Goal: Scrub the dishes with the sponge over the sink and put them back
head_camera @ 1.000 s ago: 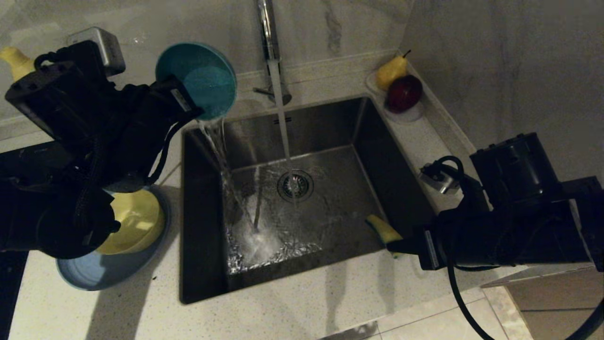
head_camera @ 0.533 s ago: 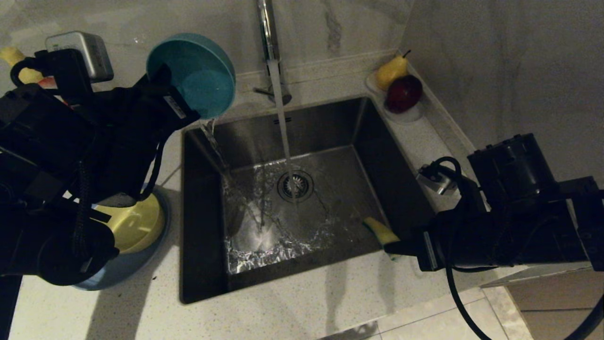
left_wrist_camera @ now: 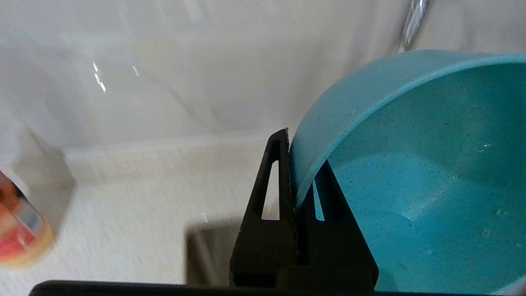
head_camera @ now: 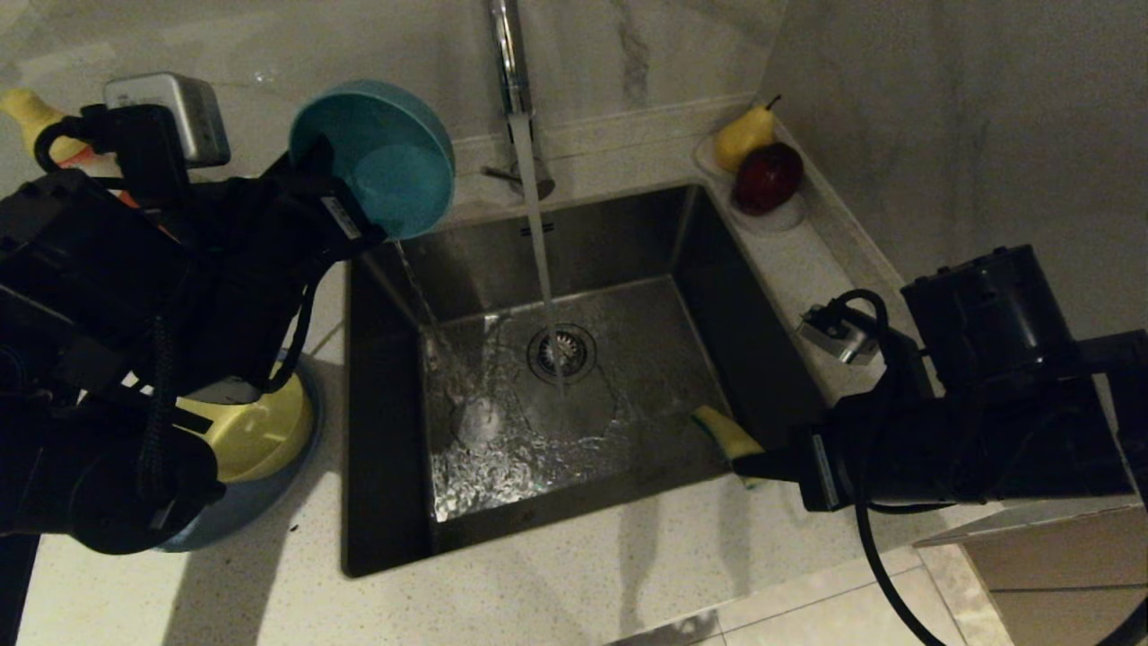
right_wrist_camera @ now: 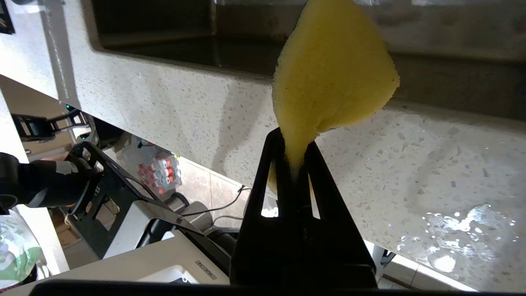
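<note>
Over the steel sink (head_camera: 395,377) with its running tap (head_camera: 513,81), my left gripper (left_wrist_camera: 302,181) is clamped on the tilted teal bowl's (head_camera: 386,161) rim at the back-left corner, while my right gripper (right_wrist_camera: 296,164) pinches the sponge (right_wrist_camera: 328,82) above the front-right edge.

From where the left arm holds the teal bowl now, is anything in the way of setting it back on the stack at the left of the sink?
Likely yes: the left gripper pinches the teal bowl above the sink corner, and that arm's own black body hangs over the yellow bowl and blue plate. No other object shows between.
</note>
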